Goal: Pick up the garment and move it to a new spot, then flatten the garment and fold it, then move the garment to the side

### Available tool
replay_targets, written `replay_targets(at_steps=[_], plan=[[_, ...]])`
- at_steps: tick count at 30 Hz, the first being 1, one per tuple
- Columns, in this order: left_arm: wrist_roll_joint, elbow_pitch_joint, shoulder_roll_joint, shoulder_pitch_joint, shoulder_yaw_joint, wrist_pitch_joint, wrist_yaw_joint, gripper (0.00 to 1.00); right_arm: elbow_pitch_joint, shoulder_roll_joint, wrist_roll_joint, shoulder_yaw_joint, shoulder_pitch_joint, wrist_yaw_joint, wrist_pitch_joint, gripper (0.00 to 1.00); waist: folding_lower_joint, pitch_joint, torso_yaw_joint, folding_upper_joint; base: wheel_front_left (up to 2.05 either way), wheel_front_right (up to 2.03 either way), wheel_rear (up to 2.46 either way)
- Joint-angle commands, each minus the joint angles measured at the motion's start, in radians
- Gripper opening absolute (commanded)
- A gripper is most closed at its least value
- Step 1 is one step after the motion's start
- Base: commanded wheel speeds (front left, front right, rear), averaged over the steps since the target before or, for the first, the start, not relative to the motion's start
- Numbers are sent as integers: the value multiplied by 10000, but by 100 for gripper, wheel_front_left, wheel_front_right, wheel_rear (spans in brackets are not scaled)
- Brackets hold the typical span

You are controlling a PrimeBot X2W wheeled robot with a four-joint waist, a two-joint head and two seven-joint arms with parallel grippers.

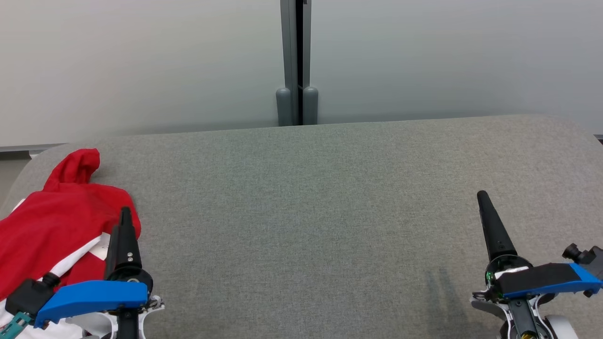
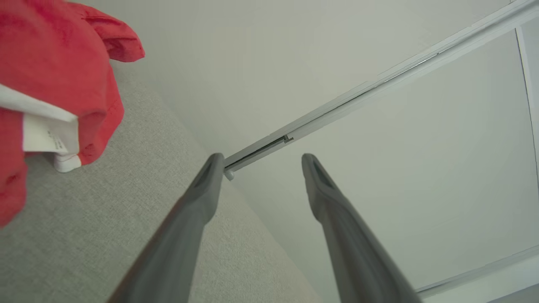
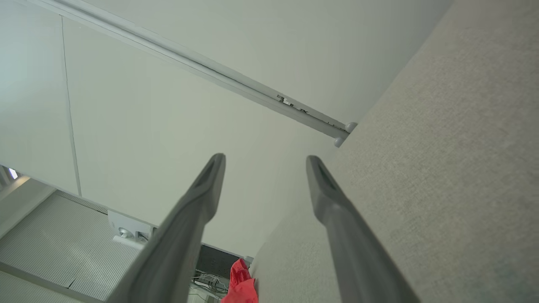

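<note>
The garment [image 1: 56,216] is red with white bands and a white label. It lies bunched at the left end of the grey table [image 1: 330,197]. My left gripper [image 1: 125,216] hovers at the garment's right edge. In the left wrist view this gripper [image 2: 261,160] is open, nothing sits between its fingers, and the garment [image 2: 54,63] lies off to their left. My right gripper [image 1: 484,200] is far away over the table's right side. It is open [image 3: 265,163] and holds nothing. Past its fingers, a small piece of the garment [image 3: 242,284] shows at the table's far end.
A pale partition wall with a grey post [image 1: 297,61] stands right behind the table's back edge. The table's corners are rounded. Bare grey cloth surface stretches between the two grippers.
</note>
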Motion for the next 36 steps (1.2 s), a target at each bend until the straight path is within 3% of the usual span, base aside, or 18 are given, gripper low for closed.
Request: replay_targets(at_steps=[1, 10, 20, 36], plan=[[676, -258, 73, -209, -84, -120, 63, 100, -136, -86, -553, 56, -307, 16, -114, 100, 0, 5, -6, -1, 0, 0, 0], [2866, -356, 77, -139, -291, -380, 189, 100, 31, -125, -2474, 185, -417, 17, -378, 100, 0, 10, -48, -1, 0, 0, 0], [5224, 93, 162, -158, -758, -679, 700, 100, 460, -127, -4556, 302, -483, 18, -675, 100, 0, 0, -102, -1, 0, 0, 0], [7055, 113, 393, -260, -1234, -1111, 1213, 100, 698, -113, -6503, 685, -628, 21, -1112, 100, 0, -21, -147, -1, 0, 0, 0]])
